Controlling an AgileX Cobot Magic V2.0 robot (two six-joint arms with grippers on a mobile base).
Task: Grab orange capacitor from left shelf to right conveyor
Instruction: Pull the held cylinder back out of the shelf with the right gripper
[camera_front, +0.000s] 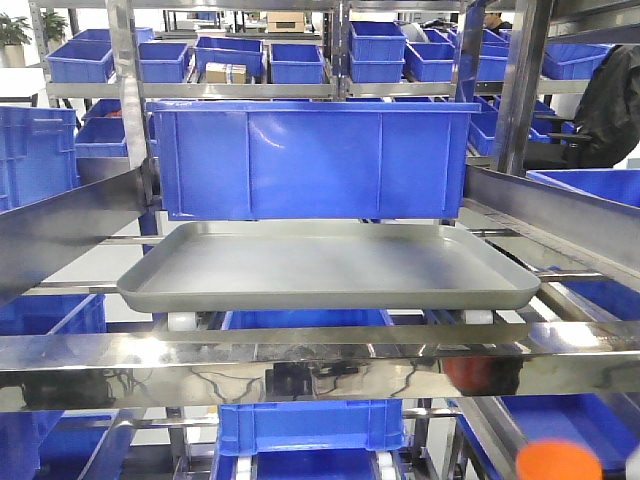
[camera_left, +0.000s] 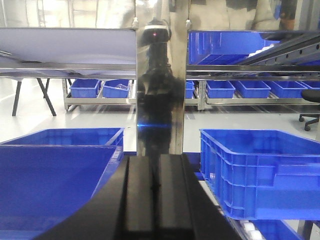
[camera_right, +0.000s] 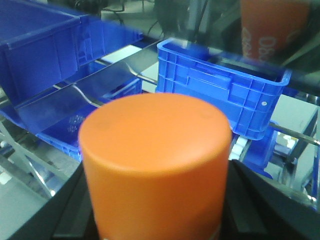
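Right wrist-mounted view is filled by the orange capacitor (camera_right: 155, 160), pinched upright in the right gripper (camera_right: 160, 225) and off the left shelf's (camera_front: 300, 365) grey tray (camera_front: 330, 262), probably held that way for carrying. The left gripper (camera_left: 152, 197) is pressed together, apparently idle.

floor (camera_left: 100, 120): pale, glossy | black office chair (camera_left: 311, 96): far right | potted plant (camera_front: 12, 30): far left
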